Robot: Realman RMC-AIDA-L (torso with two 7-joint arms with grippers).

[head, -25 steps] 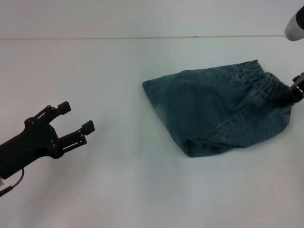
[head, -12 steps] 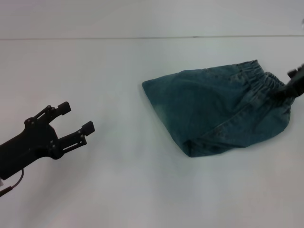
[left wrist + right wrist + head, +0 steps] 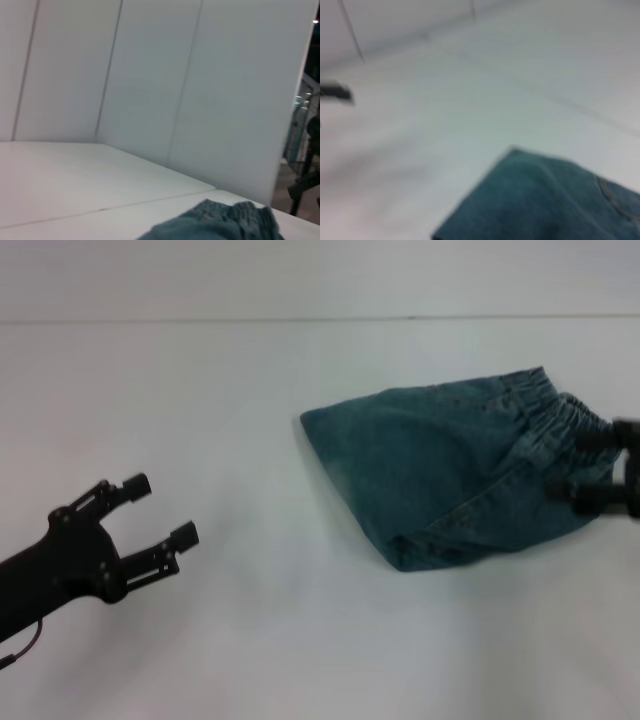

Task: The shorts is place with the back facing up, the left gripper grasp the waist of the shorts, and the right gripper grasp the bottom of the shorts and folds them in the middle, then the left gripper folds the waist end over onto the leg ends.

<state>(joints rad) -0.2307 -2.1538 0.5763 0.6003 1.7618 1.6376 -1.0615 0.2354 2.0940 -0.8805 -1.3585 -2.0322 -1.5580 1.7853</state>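
Observation:
The shorts (image 3: 450,475) lie folded in half on the white table (image 3: 250,390), with one corner pointing left. The gathered waist (image 3: 545,405) runs along their far right end and also shows in the left wrist view (image 3: 245,212). I cannot pick out the leg hems for certain. My right gripper (image 3: 580,462) is at the right edge of the head view. It is open, with one finger over the waist end and the other over the shorts' right edge. My left gripper (image 3: 160,508) hovers open and empty, far to the left of the shorts. The right wrist view looks closely across the denim (image 3: 545,200).
A seam line (image 3: 300,319) crosses the table at the back. Pale wall panels (image 3: 150,75) stand behind the table. A dark stand-like shape (image 3: 305,185) shows beyond the shorts in the left wrist view.
My right gripper was shut on the waist; it has moved down toward the near side and opened, letting the waist go. My left gripper shifted slightly.

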